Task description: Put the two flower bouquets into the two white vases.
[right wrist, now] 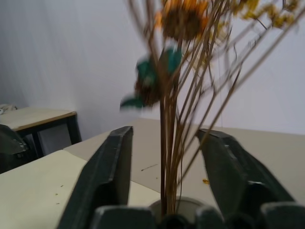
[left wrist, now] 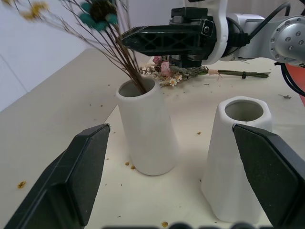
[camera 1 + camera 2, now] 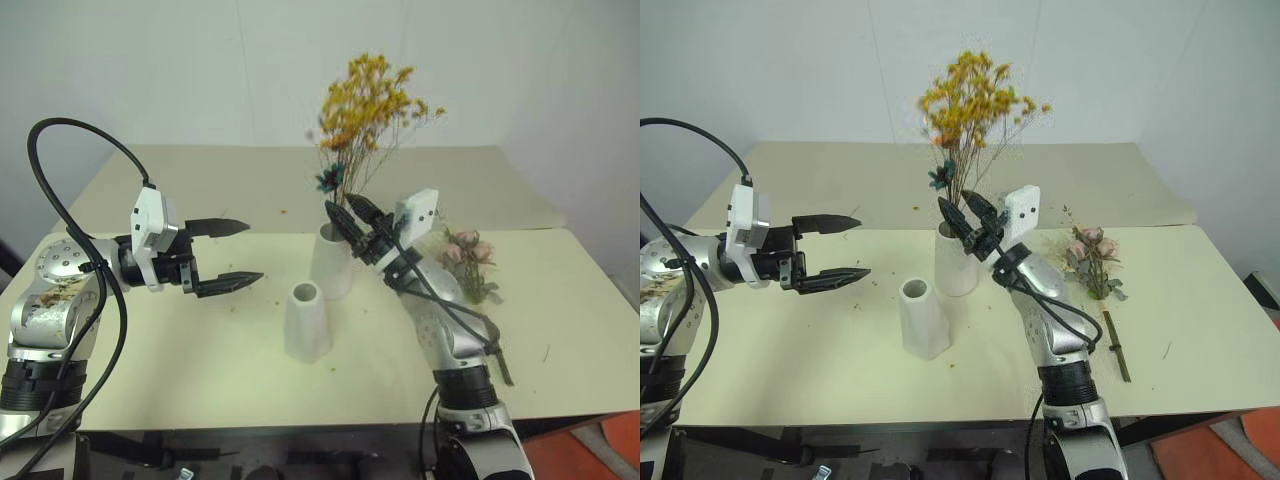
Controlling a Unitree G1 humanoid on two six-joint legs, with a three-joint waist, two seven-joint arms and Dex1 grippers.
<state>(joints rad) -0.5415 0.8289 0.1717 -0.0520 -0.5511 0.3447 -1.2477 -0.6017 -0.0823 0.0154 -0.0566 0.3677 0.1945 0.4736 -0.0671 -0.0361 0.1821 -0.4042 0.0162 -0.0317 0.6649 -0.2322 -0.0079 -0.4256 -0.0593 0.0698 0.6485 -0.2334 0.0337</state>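
Near the table's middle, far vase: [image 3: 333, 262] upright, with the yellow bunch [image 3: 366, 105] standing in it, stems down through the mouth.
Near vase: [image 3: 306, 320] upright just in front of the far one, toward the table's front edge; mouth bare, nothing in it.
Mixed bunch: [image 3: 467, 258] lying flat toward the table's right edge, blooms pointing to the far side, stems toward the front edge.
Right gripper: [image 3: 351, 213] fingers spread, straddling the yellow stems just above the far vase's mouth; the stems pass free between them, so the bunch appears released.
Left gripper: [image 3: 238, 254] fingers parted and holding nothing, level, on the left of both vases and well apart from them.
Step in hand: judged as withdrawing from the placed yellow bunch before going for the mixed bunch.
Doing it well: back the spread fingers out along the stems' gap, not sideways, so no stem is dragged and the light vase is not tipped.
Next grasp: take the mixed bunch low on its stems, leaving the ends free to enter the near vase.
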